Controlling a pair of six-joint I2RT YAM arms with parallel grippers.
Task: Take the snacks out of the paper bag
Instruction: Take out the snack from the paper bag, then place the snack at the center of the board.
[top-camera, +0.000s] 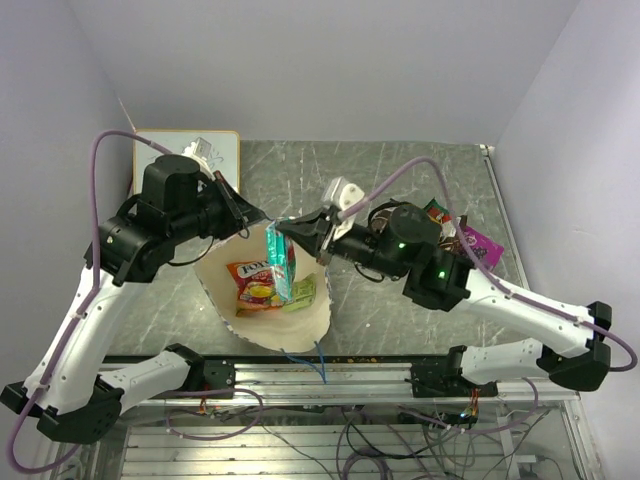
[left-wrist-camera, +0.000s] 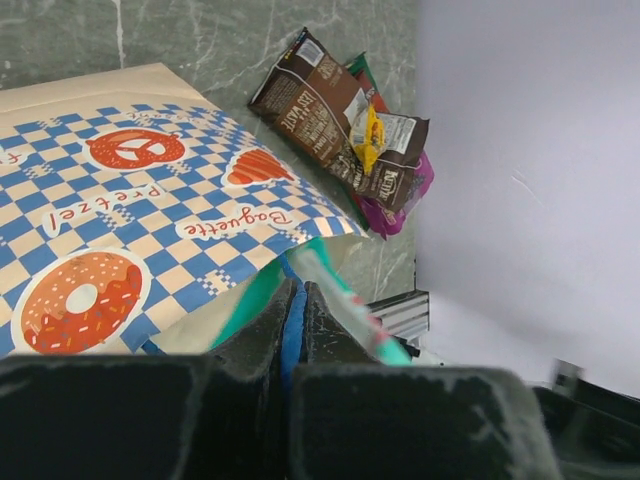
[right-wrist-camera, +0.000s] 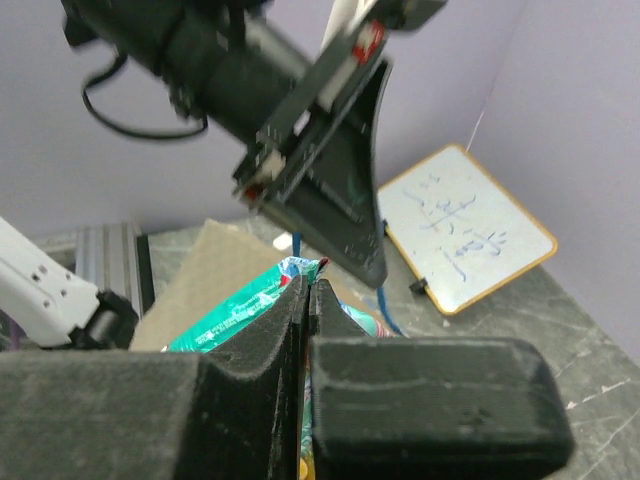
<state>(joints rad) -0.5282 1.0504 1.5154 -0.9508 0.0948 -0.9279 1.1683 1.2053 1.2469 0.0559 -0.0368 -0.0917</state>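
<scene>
Paper bag (top-camera: 305, 325) sits mouth-up at the table's near edge. Right gripper (right-wrist-camera: 308, 290) clamps a green packet (top-camera: 283, 262) standing upright in the bag's mouth. Left gripper (left-wrist-camera: 296, 305) pinches the bag's blue cord at its far rim. Brown bag (left-wrist-camera: 320, 110) and purple packet (left-wrist-camera: 400, 205) lie right of the bag, by the wall. Marbled table (top-camera: 400, 170) stretches beyond the bag to the back wall, with the whiteboard (top-camera: 228, 160) far-left.

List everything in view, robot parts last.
paper bag: one, cream with blue-white checks, mid-table
teal-green packet: one, upright at the bag's mouth
orange-red packet: one, inside the bag
small green packet: one, inside the bag
brown bag: one, right of the paper bag
purple packet: one, under the brown bag
whiteboard: one, white, far left corner
table: one, grey marbled
left claw: one, black, shut on the paper bag's blue cord
right claw: one, black, shut on the teal-green packet
</scene>
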